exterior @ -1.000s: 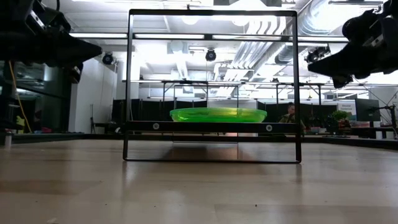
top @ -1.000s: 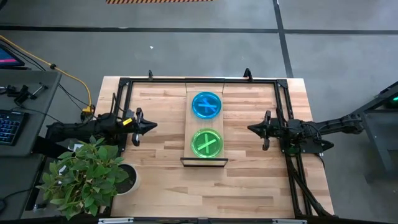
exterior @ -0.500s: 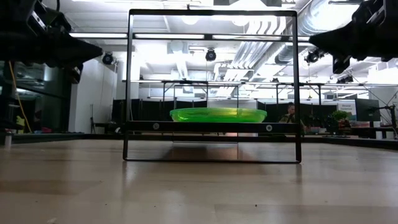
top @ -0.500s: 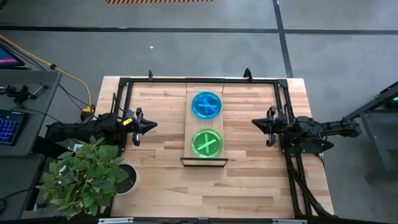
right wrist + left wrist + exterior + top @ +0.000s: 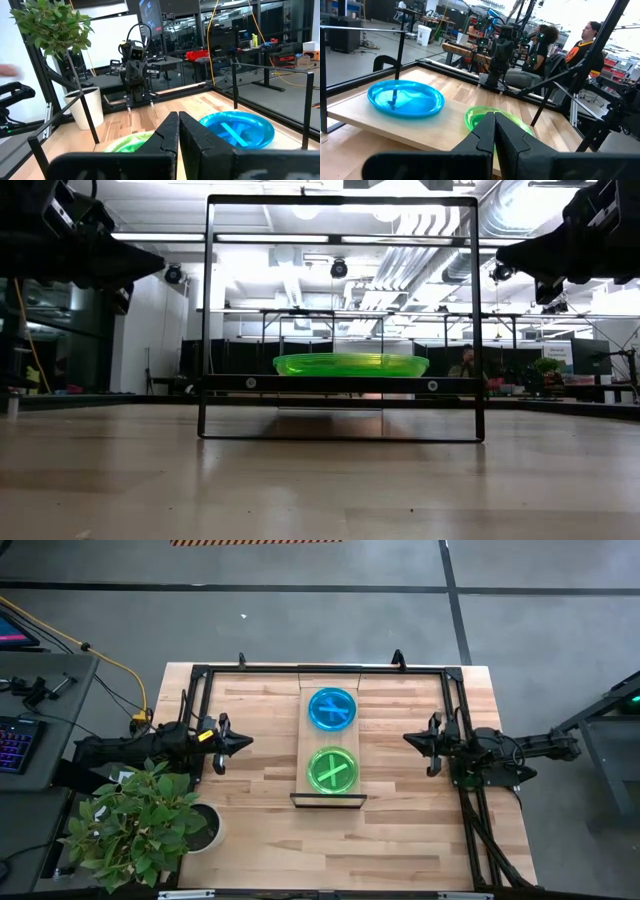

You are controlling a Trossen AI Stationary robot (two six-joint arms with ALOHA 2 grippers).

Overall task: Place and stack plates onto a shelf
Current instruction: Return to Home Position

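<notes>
The shelf (image 5: 303, 745), a light-wood board in a thin black frame, stands mid-table. On it lie a cyan-blue plate pile (image 5: 332, 709) at the far end and a lime-green pile (image 5: 332, 770) at the near end; the low view shows the green pile (image 5: 350, 364) resting flat on the board. My left gripper (image 5: 244, 742) hovers shut near the table's left edge, well left of the shelf. My right gripper (image 5: 408, 741) hovers shut to the shelf's right, up in the air (image 5: 503, 253). Both wrist views show shut fingertips (image 5: 493, 120) (image 5: 178, 119) pointing at the plates.
A potted plant (image 5: 140, 823) stands at the table's near left corner. A black frame (image 5: 320, 670) runs around the tabletop. Bare wood lies on both sides of the shelf. People sit beyond the table's right side (image 5: 580, 42).
My right gripper has risen a little. The left arm and the plates have stayed where they were.
</notes>
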